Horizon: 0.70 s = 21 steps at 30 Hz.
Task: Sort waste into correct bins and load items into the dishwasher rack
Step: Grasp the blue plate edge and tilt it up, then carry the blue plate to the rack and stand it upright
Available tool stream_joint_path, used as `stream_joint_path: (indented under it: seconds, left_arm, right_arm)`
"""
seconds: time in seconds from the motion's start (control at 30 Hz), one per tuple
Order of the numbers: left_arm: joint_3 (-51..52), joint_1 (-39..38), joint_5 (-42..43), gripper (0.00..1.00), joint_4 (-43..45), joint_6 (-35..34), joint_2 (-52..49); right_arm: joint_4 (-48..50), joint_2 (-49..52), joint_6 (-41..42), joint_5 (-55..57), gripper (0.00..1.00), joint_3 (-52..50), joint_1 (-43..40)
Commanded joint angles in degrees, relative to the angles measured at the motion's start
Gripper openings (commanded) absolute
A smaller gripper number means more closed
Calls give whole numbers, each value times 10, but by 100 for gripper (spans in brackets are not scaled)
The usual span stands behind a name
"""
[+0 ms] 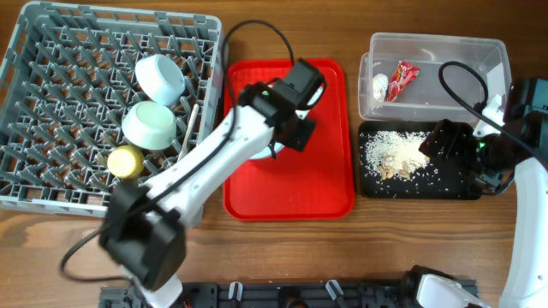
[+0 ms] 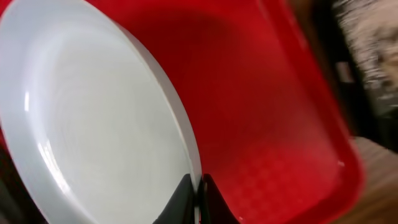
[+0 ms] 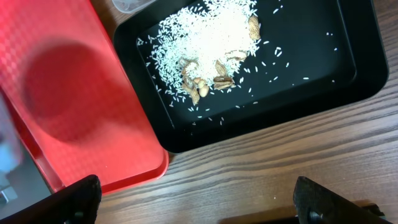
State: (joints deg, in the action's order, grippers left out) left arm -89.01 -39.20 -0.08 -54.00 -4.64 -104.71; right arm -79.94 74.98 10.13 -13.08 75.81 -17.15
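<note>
My left gripper (image 1: 282, 137) (image 2: 198, 200) is shut on the rim of the pale round plate (image 2: 93, 118), holding it tilted over the flat red tray (image 1: 321, 184). In the overhead view my arm hides most of the plate (image 1: 258, 156). The grey dishwasher rack (image 1: 60, 103) holds the light blue bowl (image 1: 161, 79), the light green bowl (image 1: 150, 125), the yellow cup (image 1: 126, 161) and a white utensil (image 1: 190, 128). The clear tub (image 1: 454, 68) holds the red wrapper (image 1: 402, 79) and the white scrap (image 1: 380, 83). The black tray (image 1: 454, 184) (image 3: 323, 56) holds the rice crumbs (image 1: 394, 154) (image 3: 205, 34). My right gripper (image 1: 449, 141) (image 3: 199, 199) is open and empty over the black tray's near edge.
The red tray (image 3: 68, 93) lies between the rack and the black tray, close beside both. A black cable (image 1: 257, 30) loops behind the red tray and another (image 1: 458, 85) crosses the tub. Bare wooden table (image 3: 267, 162) runs along the front.
</note>
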Motion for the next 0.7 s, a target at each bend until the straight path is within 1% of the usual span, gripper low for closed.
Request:
stream_joint_path:
  seconds: [0.0, 0.13, 0.23, 0.37, 0.53, 0.67]
  left_arm:
    - [-13, 26, 11, 4, 1, -2, 74]
    - [-13, 77, 49, 4, 12, 0, 130]
    - [-13, 131, 102, 4, 28, 0, 159]
    - [-13, 221, 217, 4, 47, 0, 169]
    - [-13, 309, 348, 4, 49, 0, 154]
    - [-13, 365, 436, 4, 49, 0, 135]
  right_arm:
    - [-1, -9, -11, -5, 100, 13, -2]
    - [-1, -9, -11, -5, 100, 13, -2]
    - [0, -9, -11, -5, 100, 13, -2]
    - [-1, -9, -11, -5, 100, 13, -2]
    - [-1, -9, -11, -5, 100, 13, -2]
    - [-1, -9, -11, -5, 100, 13, -2]
